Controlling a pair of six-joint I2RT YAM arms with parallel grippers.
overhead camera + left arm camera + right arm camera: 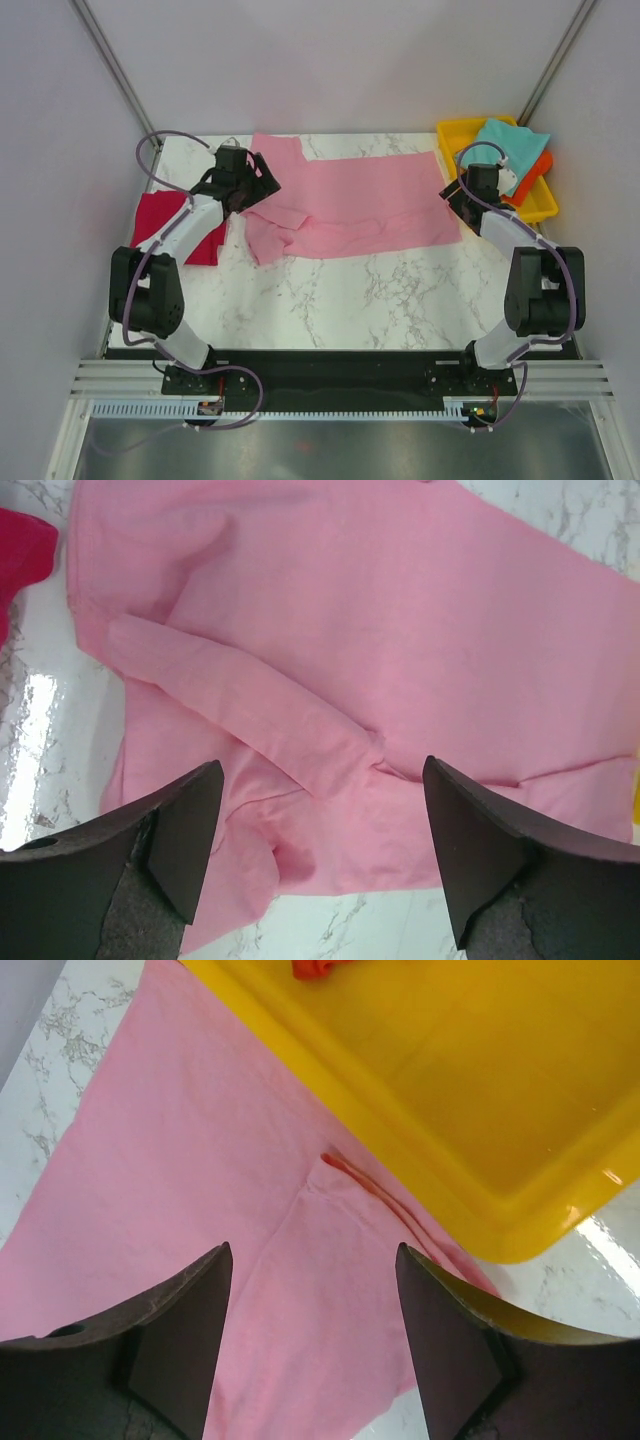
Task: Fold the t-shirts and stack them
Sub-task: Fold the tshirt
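A red shirt (pixel 160 215) lies folded at the table's (pixel 350 290) left edge. Beyond it a pink shirt (pixel 360 200) is spread across the far half. The left gripper (pixel 320 790) is above its rumpled left end and the right gripper (pixel 312 1260) above its right end, both wide open and empty. In the far right corner, a yellow tray (pixel 455 132) holds teal (pixel 510 145) and orange (pixel 535 170) shirts.

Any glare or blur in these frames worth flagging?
Top external: even light, sharp. Left wrist: blown-out glare patch on the marble table beside the pink shirt. Right wrist: specular highlight on the yellow tray corner.
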